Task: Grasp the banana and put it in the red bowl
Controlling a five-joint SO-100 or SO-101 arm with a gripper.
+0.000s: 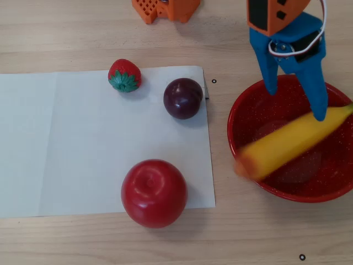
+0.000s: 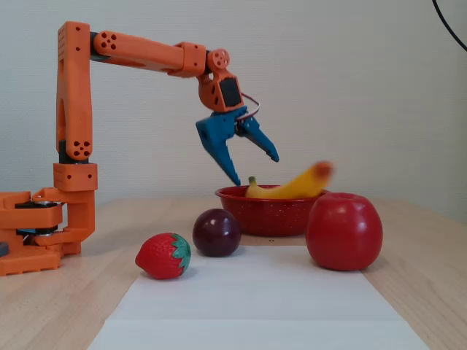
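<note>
Banana point(image 1: 287, 144) (blurred) lies in red bowl point(image 1: 245, 105), plum point(image 1: 182, 98) beside.

Overhead looks straight down, fixed view low, table-level, both near

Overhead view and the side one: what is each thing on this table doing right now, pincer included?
pincer: open, holding nothing, above the bowl's rim.
banana: released, blurred, lying in the bowl with one end poking past the rim.
red bowl: upright on the table, holding the banana.
apple: resting at the paper's edge.
plum: resting on the paper.
strawberry: lying on the paper.
</note>
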